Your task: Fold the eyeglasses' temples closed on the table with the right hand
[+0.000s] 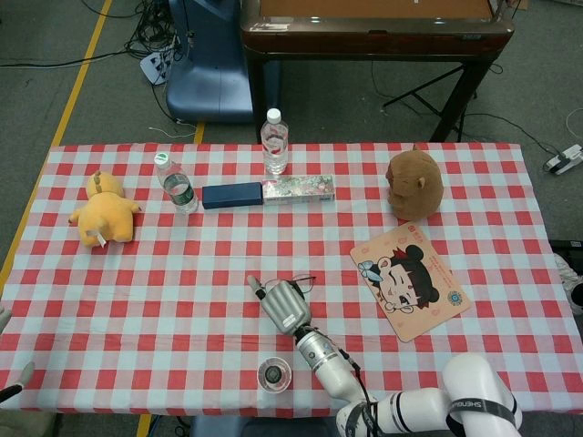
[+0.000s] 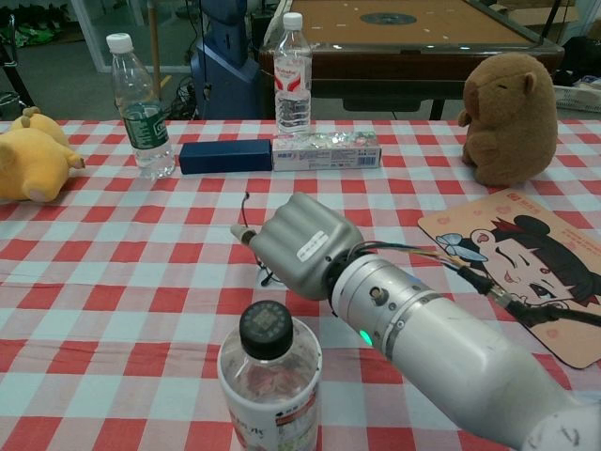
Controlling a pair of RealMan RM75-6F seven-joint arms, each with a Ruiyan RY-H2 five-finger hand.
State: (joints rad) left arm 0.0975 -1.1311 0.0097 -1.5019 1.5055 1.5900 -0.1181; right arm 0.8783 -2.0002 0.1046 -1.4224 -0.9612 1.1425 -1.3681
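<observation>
— Chest view first. Where are the glasses (image 2: pixel 250 225)?

— On the checked cloth (image 2: pixel 113 282), near the middle of the table. The right hand (image 2: pixel 299 246) is in front of them and hides most of them.

— What can you see of them?

— One thin dark arm sticking up past the hand, and a bit of frame below it.

— Is the hand holding them?

— Its fingers curl over them, but I cannot tell if they grip. From the head view, a thin piece (image 1: pixel 301 279) peeks out beside the hand (image 1: pixel 283 305).

— And the left hand (image 1: pixel 7 382)?

— Only a bit shows at the edge. I cannot tell.
</observation>
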